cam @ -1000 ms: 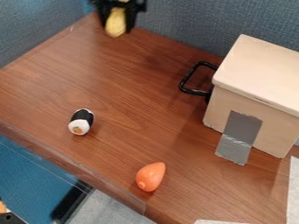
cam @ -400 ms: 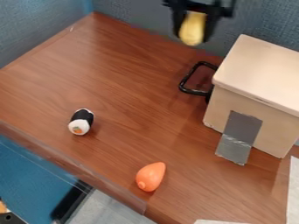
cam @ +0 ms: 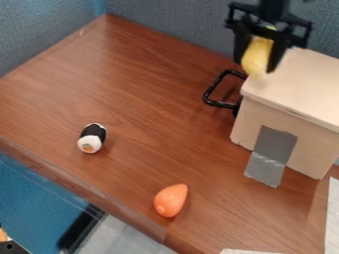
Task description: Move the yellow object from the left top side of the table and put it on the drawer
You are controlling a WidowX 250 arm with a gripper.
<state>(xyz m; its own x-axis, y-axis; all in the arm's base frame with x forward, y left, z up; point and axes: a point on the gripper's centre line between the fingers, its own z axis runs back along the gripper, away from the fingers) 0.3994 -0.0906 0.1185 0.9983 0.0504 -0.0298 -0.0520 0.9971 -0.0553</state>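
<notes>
The black gripper (cam: 259, 59) hangs in the upper right of the camera view, over the back left corner of the drawer's top. It is shut on the yellow object (cam: 257, 55), which is held between its two fingers with the rounded end down. Below and to the right stands the drawer (cam: 301, 82), a light wooden box with a flat top and a black handle (cam: 210, 94) on its left side. Whether the yellow object touches the top cannot be told.
A sushi roll toy (cam: 92, 138) lies on the brown table (cam: 132, 94) at left. An orange object (cam: 171, 200) lies near the front edge. Grey tape (cam: 271, 155) runs from the drawer's front down onto the table. Blue-grey walls stand behind.
The gripper has moved right and somewhat nearer along the back of the table, carrying the yellow object from the upper left to the drawer's back left corner. Everything else has stayed put.
</notes>
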